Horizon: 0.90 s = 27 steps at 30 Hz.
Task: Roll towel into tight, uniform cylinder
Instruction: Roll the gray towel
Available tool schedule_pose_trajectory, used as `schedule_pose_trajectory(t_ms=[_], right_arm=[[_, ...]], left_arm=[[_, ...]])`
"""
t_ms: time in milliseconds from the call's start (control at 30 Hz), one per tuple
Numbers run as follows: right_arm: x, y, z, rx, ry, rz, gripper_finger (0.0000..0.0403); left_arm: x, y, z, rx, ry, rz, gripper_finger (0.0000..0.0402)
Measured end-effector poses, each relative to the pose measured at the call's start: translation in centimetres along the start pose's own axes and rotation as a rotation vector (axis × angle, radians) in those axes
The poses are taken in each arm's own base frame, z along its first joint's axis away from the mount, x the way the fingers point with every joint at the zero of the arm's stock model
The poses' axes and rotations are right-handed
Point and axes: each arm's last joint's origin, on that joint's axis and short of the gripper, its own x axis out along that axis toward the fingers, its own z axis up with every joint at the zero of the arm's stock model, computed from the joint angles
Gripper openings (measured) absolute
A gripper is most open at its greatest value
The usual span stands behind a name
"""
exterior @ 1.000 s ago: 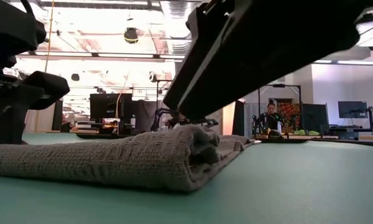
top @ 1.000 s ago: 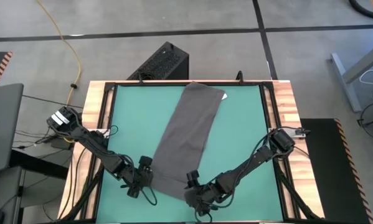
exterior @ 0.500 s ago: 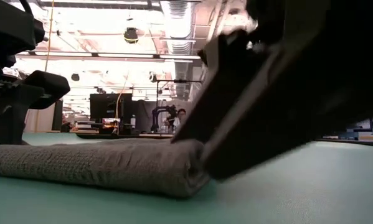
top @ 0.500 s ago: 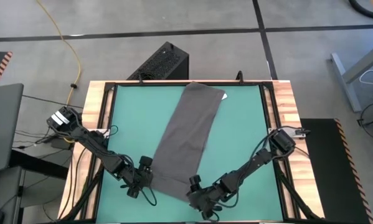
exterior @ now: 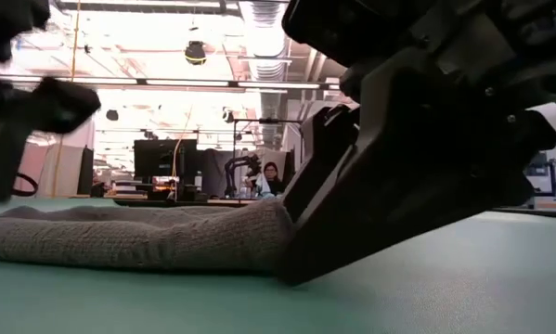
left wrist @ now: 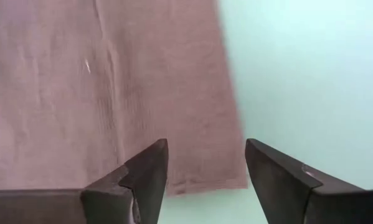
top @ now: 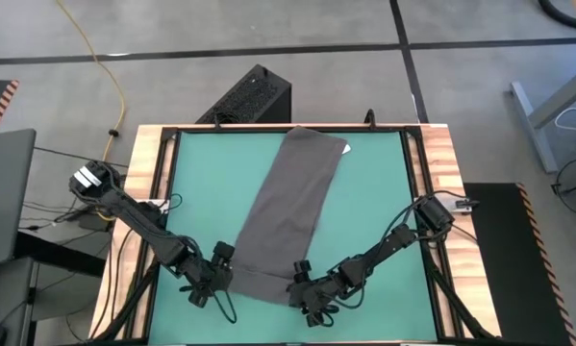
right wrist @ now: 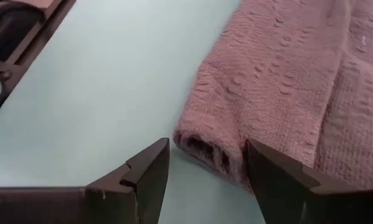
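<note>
Both pincers sit at the near end of the towel, which lies stretched diagonally across the green tabletop. Left pincer hovers open over one corner; right pincer stands open astride the other, where a small roll has begun, seemingly so both can turn the edge evenly together.

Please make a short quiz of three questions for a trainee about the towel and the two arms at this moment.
1. True or false: the towel lies diagonally on the green mat.
2. Which end has begun to fold: (a) near the white tag, (b) near the grippers?
3. How do the jaws of the left gripper and right gripper stand?

Key: 1 true; 2 b; 3 both open, at the near corners.
</note>
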Motion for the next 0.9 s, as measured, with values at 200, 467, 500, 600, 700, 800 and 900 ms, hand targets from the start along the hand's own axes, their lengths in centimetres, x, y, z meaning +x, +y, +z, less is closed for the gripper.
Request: schedule_pose_trajectory(t_ms=[200, 467, 500, 600, 700, 800, 900], right_arm=[[0.0, -0.1, -0.1, 0.025, 0.006, -0.015, 0.0234], [0.0, -0.2, -0.2, 0.056, 0.016, -0.023, 0.0234], [0.0, -0.2, -0.2, 0.056, 0.017, -0.023, 0.0234], [0.1, -0.3, -0.2, 0.057, 0.017, -0.025, 0.0234], [0.1, -0.5, -0.2, 0.063, 0.017, -0.028, 0.0234], [0.1, -0.5, -0.2, 0.067, 0.016, -0.029, 0.0234], [0.1, -0.5, -0.2, 0.101, 0.02, -0.03, 0.023]], left_arm=[[-1.6, 0.5, -1.1, 0.026, 0.095, 0.068, 0.0206], [-0.2, -0.9, -1.5, 0.176, 0.113, 0.035, 0.0206], [0.1, -1.1, -1.4, 0.187, 0.107, 0.035, 0.0206], [0.6, -1.7, -1.3, 0.227, 0.078, 0.043, 0.0206], [1.7, -2.1, -1.4, 0.281, 0.092, 0.043, 0.0206], [2.6, -2.2, -1.8, 0.296, 0.132, 0.053, 0.0206], [3.1, -2.2, -1.9, 0.292, 0.156, 0.062, 0.0202]])
